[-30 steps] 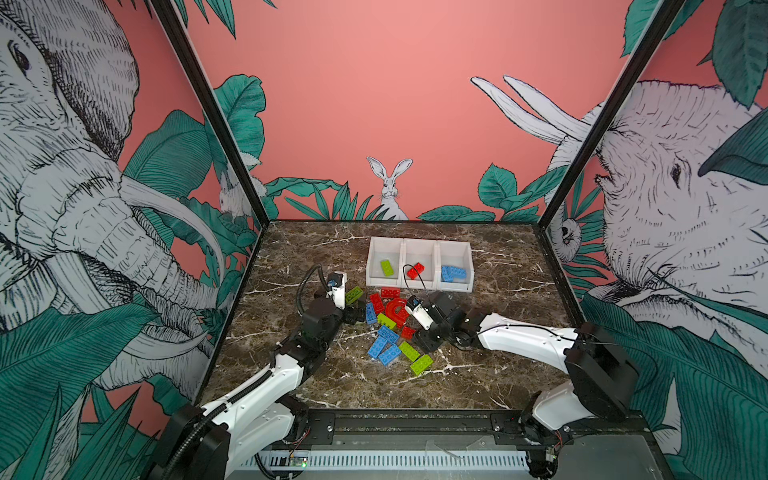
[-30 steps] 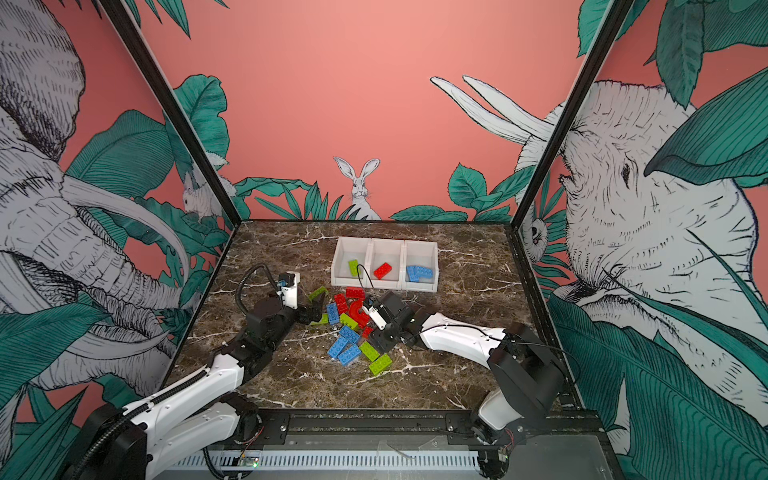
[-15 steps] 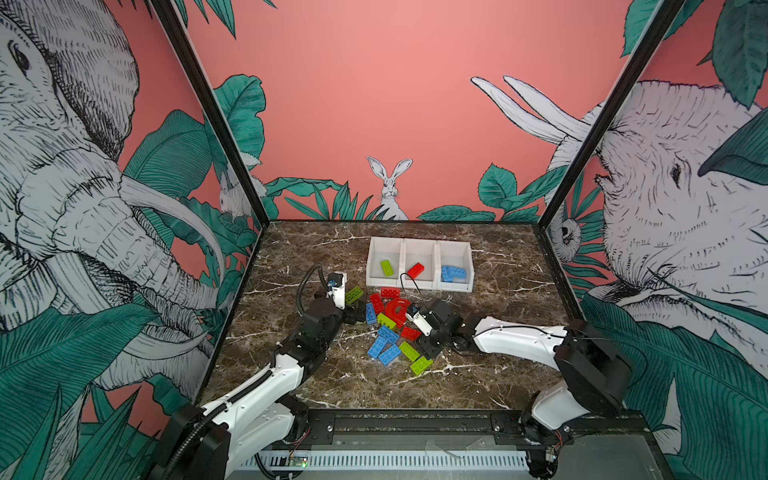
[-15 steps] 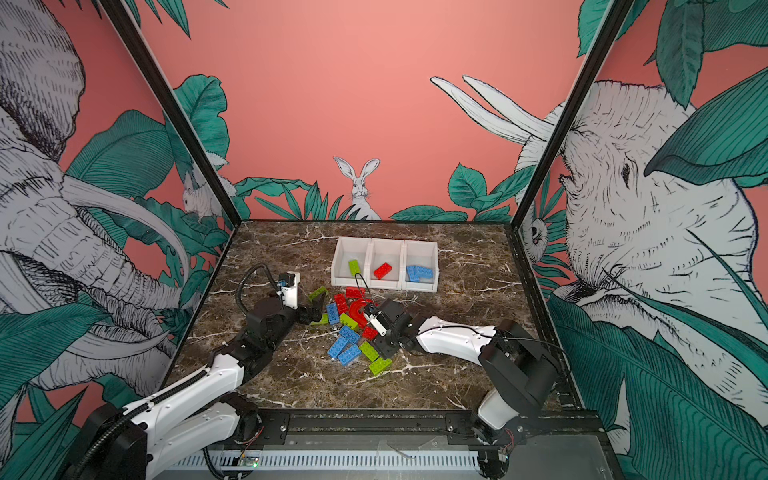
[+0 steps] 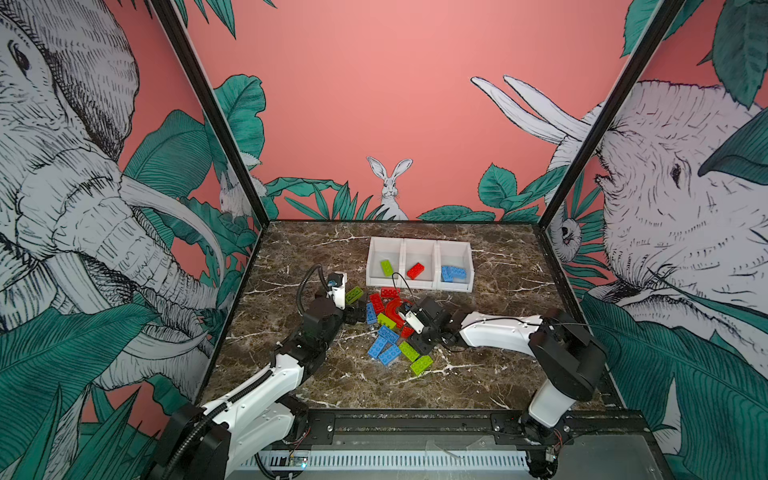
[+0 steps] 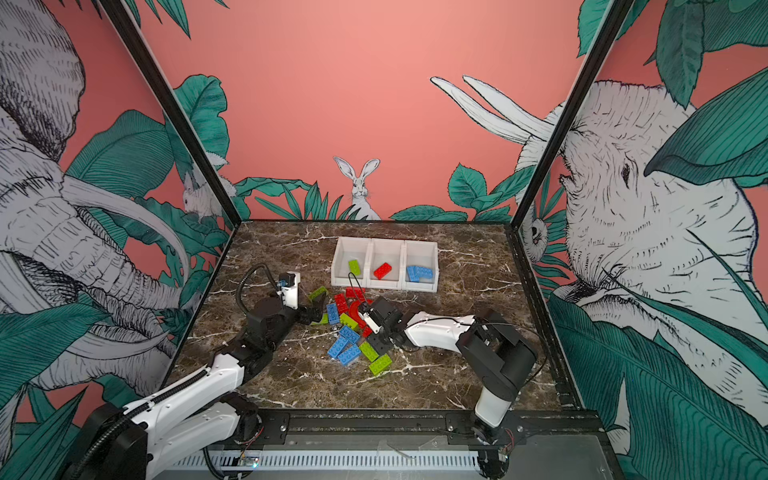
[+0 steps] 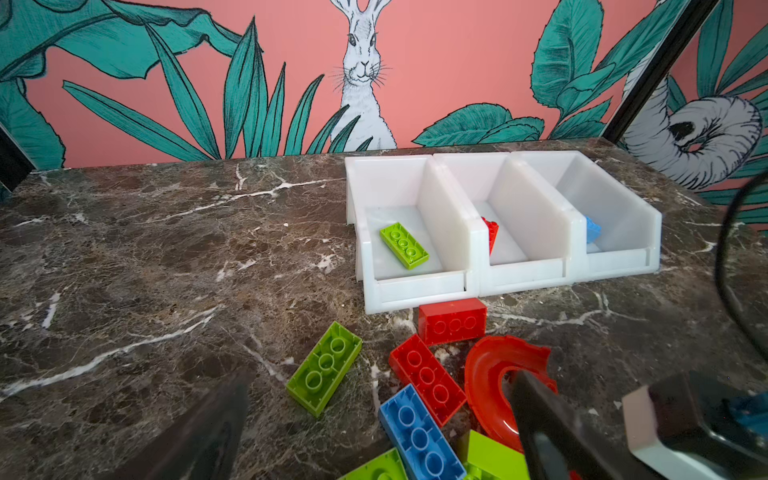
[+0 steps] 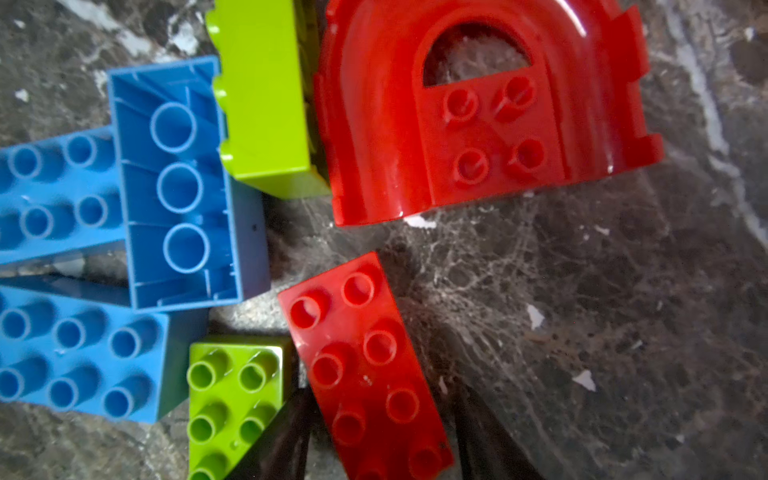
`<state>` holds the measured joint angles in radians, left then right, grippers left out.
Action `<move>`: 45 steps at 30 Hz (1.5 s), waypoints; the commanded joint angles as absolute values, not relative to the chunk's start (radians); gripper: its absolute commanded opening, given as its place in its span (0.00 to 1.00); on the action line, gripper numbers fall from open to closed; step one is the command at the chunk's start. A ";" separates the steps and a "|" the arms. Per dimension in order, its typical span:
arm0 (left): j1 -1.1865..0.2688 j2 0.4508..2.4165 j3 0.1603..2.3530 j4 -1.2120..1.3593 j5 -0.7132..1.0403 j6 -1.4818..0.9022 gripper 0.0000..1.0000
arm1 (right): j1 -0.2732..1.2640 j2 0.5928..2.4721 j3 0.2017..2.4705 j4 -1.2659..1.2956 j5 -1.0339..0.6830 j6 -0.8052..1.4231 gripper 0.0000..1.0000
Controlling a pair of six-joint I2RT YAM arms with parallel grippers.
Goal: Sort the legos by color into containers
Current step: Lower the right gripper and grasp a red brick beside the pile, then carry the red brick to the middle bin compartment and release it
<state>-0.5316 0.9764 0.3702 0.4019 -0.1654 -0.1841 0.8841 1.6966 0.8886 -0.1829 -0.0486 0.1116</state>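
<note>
**Top views**
- Containers (image 5: pixel 419 285): three white bins in a row, upper centre of the surface (image 5: pixel 478 374). From frame left they hold a green piece (image 5: pixel 386 267), a red piece (image 5: pixel 415 270) and blue pieces (image 5: pixel 453 273), which fixes the colour key.
- Legos (image 5: pixel 390 332): a mixed pile just below the bins, mostly unsorted. The task is judged early.
- Left arm (image 6: pixel 257 328): at the pile's left edge.
- Right arm (image 6: pixel 436 328): reaching in low from the right.

**Left wrist view**
- Left fingers (image 7: pixel 199 432): wide apart and empty.
- Green brick (image 7: pixel 326 368): lower centre, lying flat between the fingers' lines and clear of its neighbours. It is probably the staged pick, since the green bin stands directly beyond it.

**Right wrist view**
- Right fingers (image 8: pixel 282 440): one along each long side of the red brick, close against it. Whether they already press cannot be told.
- Red brick (image 8: pixel 365 361): lower centre, studs up, flat on the surface. It is taken across its narrow width, likely because those sides are flat and parallel. Its judged destination is the middle bin.
- Second green brick (image 8: pixel 232 399): just beside one finger and liable to be nudged.
- Arch (image 8: pixel 478 104): upper centre, apart from the red brick.
</note>
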 commanded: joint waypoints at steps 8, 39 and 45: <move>-0.533 0.971 0.370 0.394 -0.164 -0.196 0.99 | 0.893 1.679 0.905 -0.169 -0.029 0.132 0.39; -0.534 0.974 0.371 0.397 -0.146 -0.197 0.99 | 0.759 1.430 1.065 -0.332 -0.037 0.199 0.17; -0.534 0.979 0.374 0.397 -0.125 -0.207 0.99 | 0.658 1.553 1.368 -0.453 -0.008 0.238 0.17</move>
